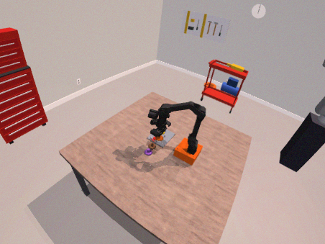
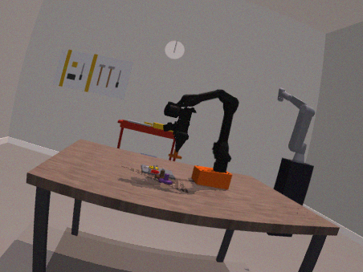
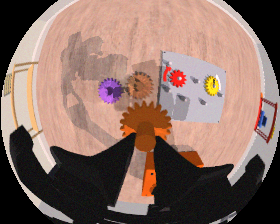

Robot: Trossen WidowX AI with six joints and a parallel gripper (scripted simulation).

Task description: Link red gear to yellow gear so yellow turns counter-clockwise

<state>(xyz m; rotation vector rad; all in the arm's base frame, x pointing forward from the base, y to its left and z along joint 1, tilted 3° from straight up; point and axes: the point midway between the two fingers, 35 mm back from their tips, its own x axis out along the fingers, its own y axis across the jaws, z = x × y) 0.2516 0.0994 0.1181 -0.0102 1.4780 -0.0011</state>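
My gripper (image 1: 158,134) (image 2: 177,152) (image 3: 145,137) is shut on the hub of an orange gear (image 2: 175,156) (image 3: 146,116), holding it level, above the table. In the wrist view the grey board (image 3: 209,115) (image 1: 169,138) lies ahead and to the right of this gear. The red gear (image 3: 175,78) sits toward its left side, the yellow gear (image 3: 210,86) toward its right. Several empty pegs show around them. A brown gear (image 3: 140,85) (image 1: 152,146) stands on the table left of the board, with a purple gear (image 3: 109,91) (image 1: 148,152) (image 2: 165,179) farther left.
The orange base block (image 1: 188,152) (image 2: 211,177) of the arm stands on the wooden table (image 1: 118,178) (image 2: 100,182), to the right of the board in the top and exterior views. The arm's shadow falls across the table and part of the board.
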